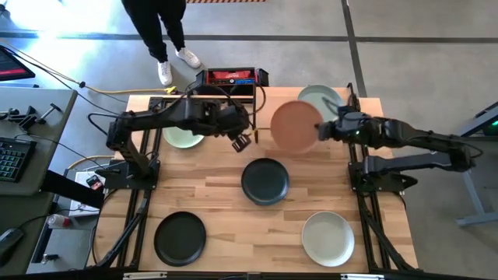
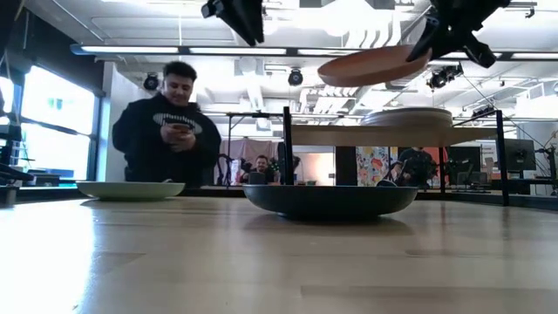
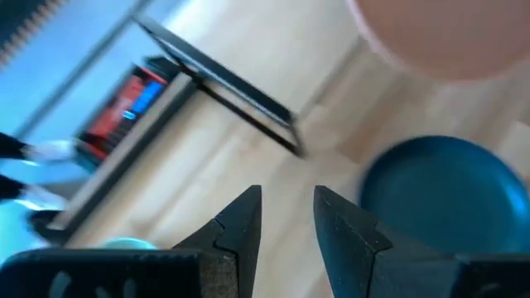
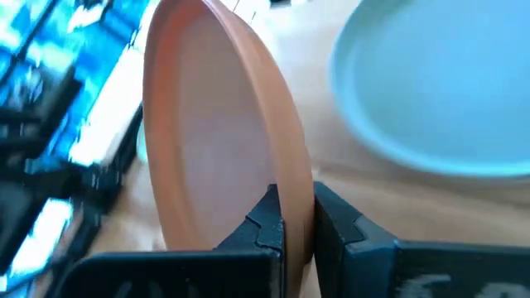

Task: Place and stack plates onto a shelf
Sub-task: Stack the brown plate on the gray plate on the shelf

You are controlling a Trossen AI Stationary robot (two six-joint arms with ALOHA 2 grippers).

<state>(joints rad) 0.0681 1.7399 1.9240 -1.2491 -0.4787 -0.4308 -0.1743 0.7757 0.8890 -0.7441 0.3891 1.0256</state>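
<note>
My right gripper is shut on a terracotta pink plate and holds it in the air above the shelf; the low view shows this plate above the shelf panel. A pale grey-green plate rests flat on the shelf's right part. My left gripper hangs open over the table, left of the shelf, touching nothing. On the tabletop lie a dark teal plate, a pale green plate, a black plate and an off-white plate. My right gripper pinches the terracotta plate's rim between its two fingers, on the side of the plate toward the table's right. The fingers come slanting down from the right. The plate is lifted clear and tilted, with its left side lower.
A red-and-black box stands behind the table's far edge. Thin black posts rise at the shelf's corners. A person stands beyond the far edge. Bare wood lies between the teal plate and the near plates.
</note>
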